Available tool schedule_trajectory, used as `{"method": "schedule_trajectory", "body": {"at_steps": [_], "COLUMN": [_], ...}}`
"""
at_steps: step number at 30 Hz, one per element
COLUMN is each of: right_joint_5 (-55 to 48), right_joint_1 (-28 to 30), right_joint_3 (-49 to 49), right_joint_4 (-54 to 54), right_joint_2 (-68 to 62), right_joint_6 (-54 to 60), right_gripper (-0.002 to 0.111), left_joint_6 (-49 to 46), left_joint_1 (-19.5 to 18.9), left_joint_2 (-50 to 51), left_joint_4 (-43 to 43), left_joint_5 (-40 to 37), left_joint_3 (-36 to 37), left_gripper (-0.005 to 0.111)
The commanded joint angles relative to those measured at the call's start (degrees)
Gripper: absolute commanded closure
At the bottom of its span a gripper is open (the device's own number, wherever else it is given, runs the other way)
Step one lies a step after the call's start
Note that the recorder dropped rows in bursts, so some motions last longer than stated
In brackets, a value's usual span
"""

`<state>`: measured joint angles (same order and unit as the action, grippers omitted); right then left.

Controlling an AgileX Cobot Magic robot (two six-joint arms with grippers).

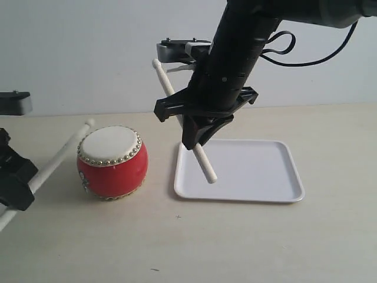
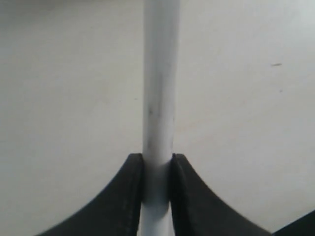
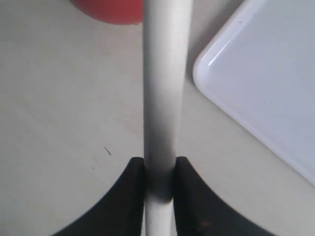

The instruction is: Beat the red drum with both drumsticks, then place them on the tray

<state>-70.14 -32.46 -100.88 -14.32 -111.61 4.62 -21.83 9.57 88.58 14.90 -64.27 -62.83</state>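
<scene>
The red drum (image 1: 112, 162) with its cream skin stands on the table, left of the white tray (image 1: 277, 188). My left gripper (image 1: 20, 177) at the far left is shut on one drumstick (image 1: 62, 152), whose tip hovers just above the drum's left rim. My right gripper (image 1: 197, 138) hangs over the tray's left edge, shut on the other drumstick (image 1: 203, 162), which slants steeply with its lower end over the tray. In the left wrist view the drumstick (image 2: 158, 98) runs between the fingers (image 2: 123, 196). In the right wrist view the drumstick (image 3: 165, 88) lies between drum (image 3: 110, 10) and tray (image 3: 266, 78).
The pale tabletop (image 1: 235, 242) stretches in front of drum and tray. A white wall stands behind. The right arm's black body and cables (image 1: 294, 50) hang over the tray's back left.
</scene>
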Motion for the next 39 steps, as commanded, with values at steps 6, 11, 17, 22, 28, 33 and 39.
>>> {"method": "schedule_trajectory", "body": {"at_steps": [6, 11, 17, 22, 28, 33, 39], "right_joint_5": [0.2, 0.2, 0.2, 0.2, 0.2, 0.2, 0.2], "right_joint_1": [-0.2, -0.2, -2.7, -6.6, -7.3, -5.5, -2.7], "right_joint_3": [-0.1, -0.1, -0.1, -0.1, -0.1, -0.1, -0.1], "right_joint_4": [-1.0, -2.4, -9.6, -11.0, -13.5, -6.6, -2.8], "right_joint_2": [-0.3, -0.9, -7.8, -15.2, -15.9, -6.7, 3.0], "right_joint_6": [0.4, 1.5, 2.7, 2.1, 1.8, 1.3, -0.1], "right_gripper": [0.108, 0.108, 0.108, 0.108, 0.108, 0.108, 0.108], "left_joint_6": [0.9, 1.0, 1.8, 2.2, 2.4, 2.1, -0.5], "left_joint_1": [0.9, 0.6, -1.9, -2.2, -2.2, -2.2, -0.8], "left_joint_2": [11.6, 6.0, -2.3, -4.9, -6.3, -5.0, 3.4], "left_joint_4": [-0.5, -0.8, -1.1, -2.0, -2.2, -0.7, 1.3], "left_joint_5": [-5.7, -5.1, -2.8, -1.9, -2.0, -1.9, -1.9], "left_joint_3": [-3.6, -6.5, -6.1, -4.8, -4.8, -4.8, -4.8], "left_gripper": [0.107, 0.107, 0.107, 0.107, 0.107, 0.107, 0.107]}}
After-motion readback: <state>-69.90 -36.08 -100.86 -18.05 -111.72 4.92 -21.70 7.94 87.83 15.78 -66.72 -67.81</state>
